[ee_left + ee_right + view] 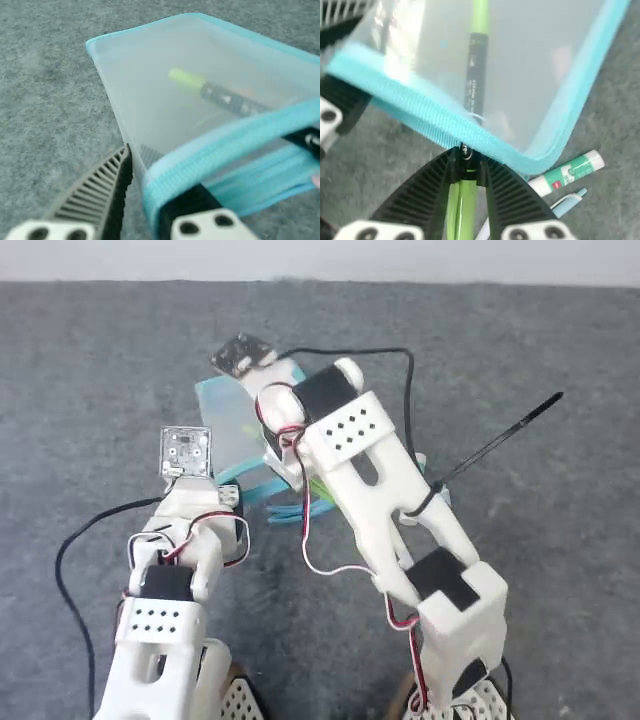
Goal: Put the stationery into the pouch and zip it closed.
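Note:
A translucent pouch (235,430) with a cyan zip edge (415,112) lies on the grey table. My left gripper (145,172) is shut on the pouch (200,55) at a corner of its zip edge, one finger above and one below. My right gripper (466,162) is shut on a green and black pen (460,195). The pen's front part passes through the zip opening and shows inside the pouch (545,60). That same pen (220,95) is visible through the pouch wall in the left wrist view.
A green and white glue stick (567,172) and a pale blue pen (565,202) lie on the table beside the pouch corner. The right arm (370,470) hangs over the pouch's near edge. Grey carpet-like table (540,540) lies all around.

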